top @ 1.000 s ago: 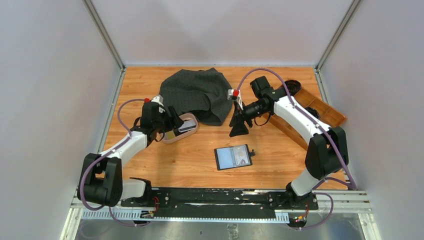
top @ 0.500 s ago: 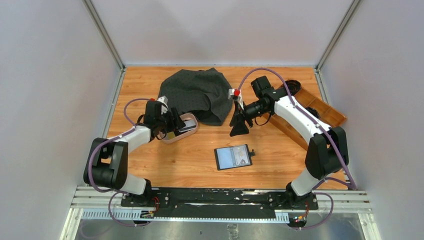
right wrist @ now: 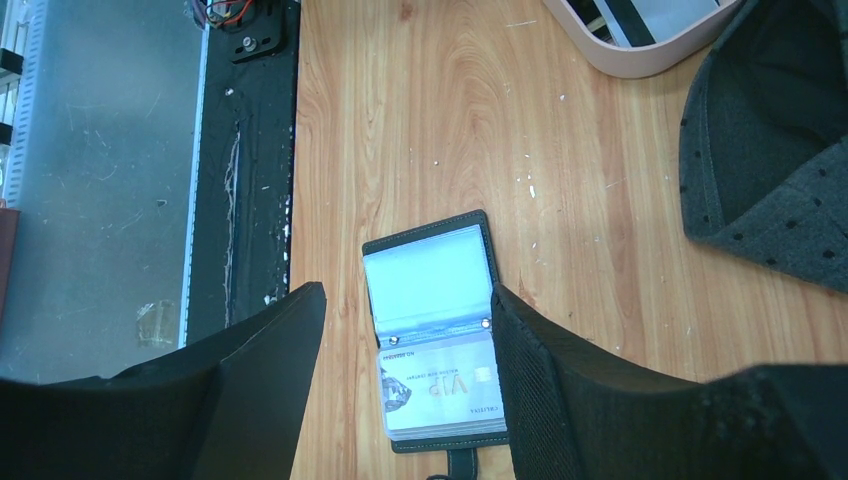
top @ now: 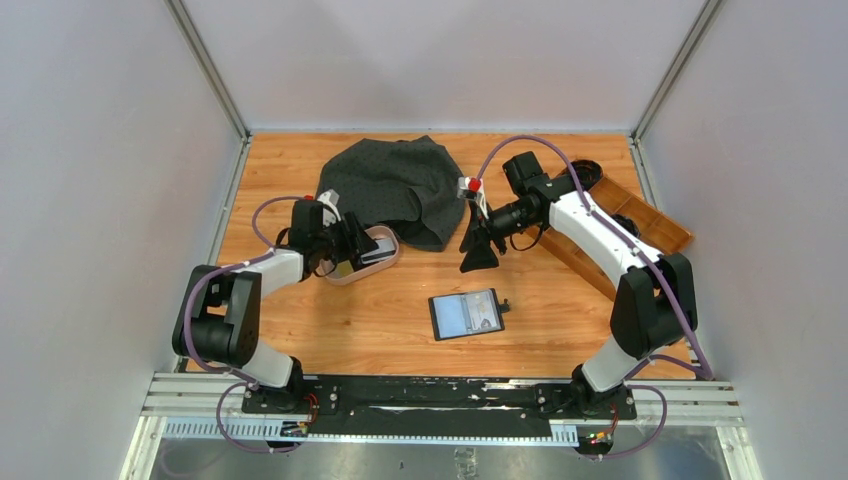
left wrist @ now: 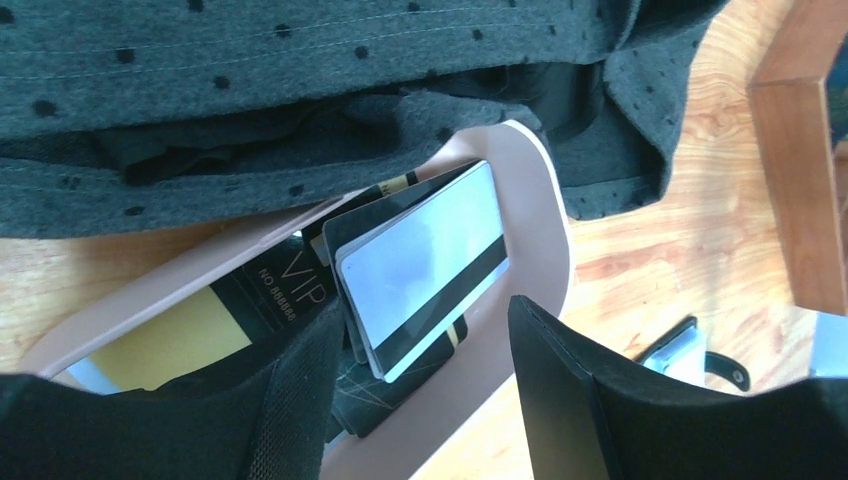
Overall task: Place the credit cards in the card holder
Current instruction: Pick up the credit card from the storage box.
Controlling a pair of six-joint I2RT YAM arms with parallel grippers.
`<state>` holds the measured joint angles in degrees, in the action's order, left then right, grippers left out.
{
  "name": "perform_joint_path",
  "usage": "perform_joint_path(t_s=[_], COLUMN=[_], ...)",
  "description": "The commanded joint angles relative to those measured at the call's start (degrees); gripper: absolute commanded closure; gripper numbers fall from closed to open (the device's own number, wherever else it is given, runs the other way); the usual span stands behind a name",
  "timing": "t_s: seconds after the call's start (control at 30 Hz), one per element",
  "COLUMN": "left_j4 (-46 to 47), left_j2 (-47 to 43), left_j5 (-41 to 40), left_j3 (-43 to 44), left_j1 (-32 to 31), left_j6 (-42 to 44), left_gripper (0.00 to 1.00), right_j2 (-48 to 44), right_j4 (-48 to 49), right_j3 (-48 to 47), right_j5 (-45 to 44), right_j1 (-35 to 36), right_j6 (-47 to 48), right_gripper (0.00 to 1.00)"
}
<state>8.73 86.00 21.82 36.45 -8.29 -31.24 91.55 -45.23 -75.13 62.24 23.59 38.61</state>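
Several credit cards lie stacked in a shallow pink dish (left wrist: 545, 240). A grey card with a black stripe (left wrist: 420, 262) is on top, over a black and yellow VIP card (left wrist: 235, 315). My left gripper (left wrist: 425, 385) is open low over the dish (top: 345, 279), its jaws either side of the grey card's near end. The black card holder (top: 466, 313) lies open on the table in front of the arms. It holds one grey VIP card (right wrist: 440, 385) in its right-hand pocket. My right gripper (right wrist: 408, 297) hangs open above the holder (right wrist: 430, 270), holding nothing.
A dark grey dotted cloth (top: 395, 188) is bunched behind the dish and overlaps its far rim (left wrist: 300, 100). A long wooden tray (top: 625, 215) lies at the right under the right arm. The black base rail (right wrist: 245, 150) runs along the table's near edge.
The left arm's elbow has dropped and its gripper has pushed slightly further over the dish, with its jaws a little narrower. The right arm and the card holder have not moved.
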Motion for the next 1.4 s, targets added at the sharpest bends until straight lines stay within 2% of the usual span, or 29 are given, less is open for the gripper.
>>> perform_joint_path(t_s=[0.0, 0.33, 0.6, 0.73, 0.87, 0.93, 1.0, 1.23, 1.37], left_j4=[4.5, 11.7, 13.4, 13.4, 13.4, 13.4, 13.4, 13.4, 13.4], left_j2=[0.2, -2.3, 4.9, 8.0, 8.7, 8.5, 8.3, 1.7, 1.1], left_j5=[5.1, 12.0, 15.1, 14.7, 13.9, 13.4, 12.8, 9.7, 11.6], left_j3=[-0.4, -2.5, -0.6, 0.4, 0.9, 0.9, 0.7, -2.8, -3.3], left_j1=[0.4, 0.4, 0.3, 0.3, 0.3, 0.3, 0.3, 0.3, 0.5], left_j6=[-3.9, -10.7, -11.6, -11.2, -11.1, -10.9, -10.7, -9.8, -10.0], left_gripper=[0.39, 0.48, 0.43, 0.45, 0.59, 0.75, 0.98, 1.00, 1.00], right_j2=[-0.3, -0.2, -0.1, -0.1, -0.1, -0.1, -0.1, -0.5, -0.2], right_j4=[-1.2, -1.4, -1.5, -1.6, -1.7, -1.8, -1.9, -2.2, -2.5], right_j3=[1.1, 1.1, 1.0, 1.0, 1.0, 1.0, 1.0, 1.0, 0.9], right_j5=[1.7, 1.8, 1.9, 1.8, 1.9, 1.9, 2.0, 2.3, 2.6], right_j1=[-1.1, -1.2, -1.2, -1.4, -1.4, -1.6, -1.6, -2.0, -2.0], right_j6=[1.1, 1.4, 1.5, 1.6, 1.7, 1.8, 1.9, 2.2, 2.4], right_gripper=[0.35, 0.35, 0.35, 0.35, 0.35, 0.35, 0.35, 0.35, 0.35])
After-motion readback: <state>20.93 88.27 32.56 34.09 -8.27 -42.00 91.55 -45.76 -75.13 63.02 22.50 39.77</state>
